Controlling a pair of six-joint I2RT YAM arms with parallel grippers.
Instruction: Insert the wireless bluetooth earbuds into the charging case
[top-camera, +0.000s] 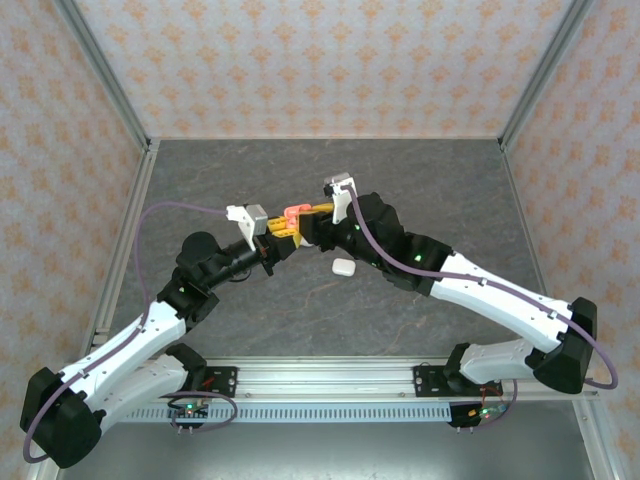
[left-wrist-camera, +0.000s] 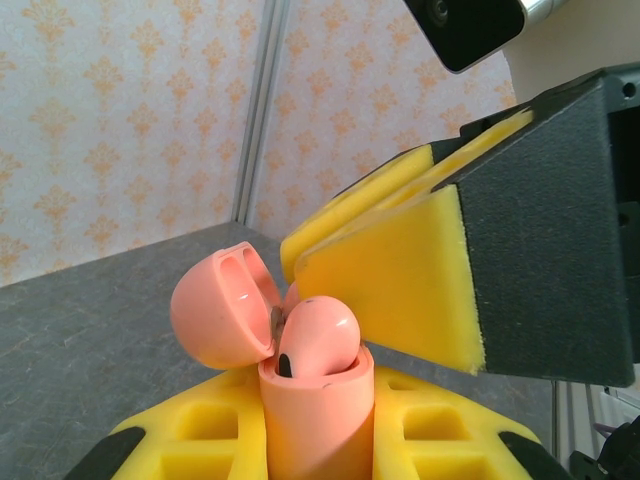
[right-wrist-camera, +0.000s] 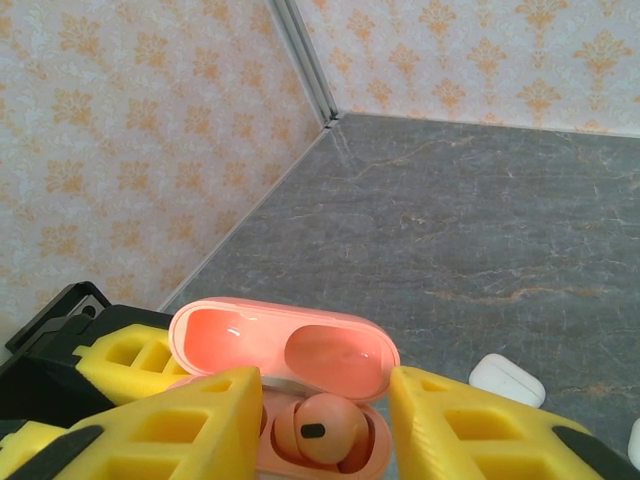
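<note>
The main risk, as I judge it, is the small coral-red glossy earbud being knocked askew or flicked out of its socket. Its rounded head stands proud of the rim of the coral-pink plastic charging case, so it may not be fully seated. A push from the right gripper that lands off-centre could tip it over the edge. That gripper's yellow foam fingers are spread apart to either side of the bud and grip nothing. If they come down crooked, they could also catch the open hinged lid just beyond them, or twist the case in its hold.

The left gripper is clamped on the lower body of the case, which rises upright from between its yellow fingers. A hard press from above might make the smooth case slip down through them.

The earbud is bulbous and shiny, with a small dark spot on its face. It sits in the case directly between the right gripper's fingers. A white rounded plastic case lies on the grey tabletop off to that gripper's right.
</note>
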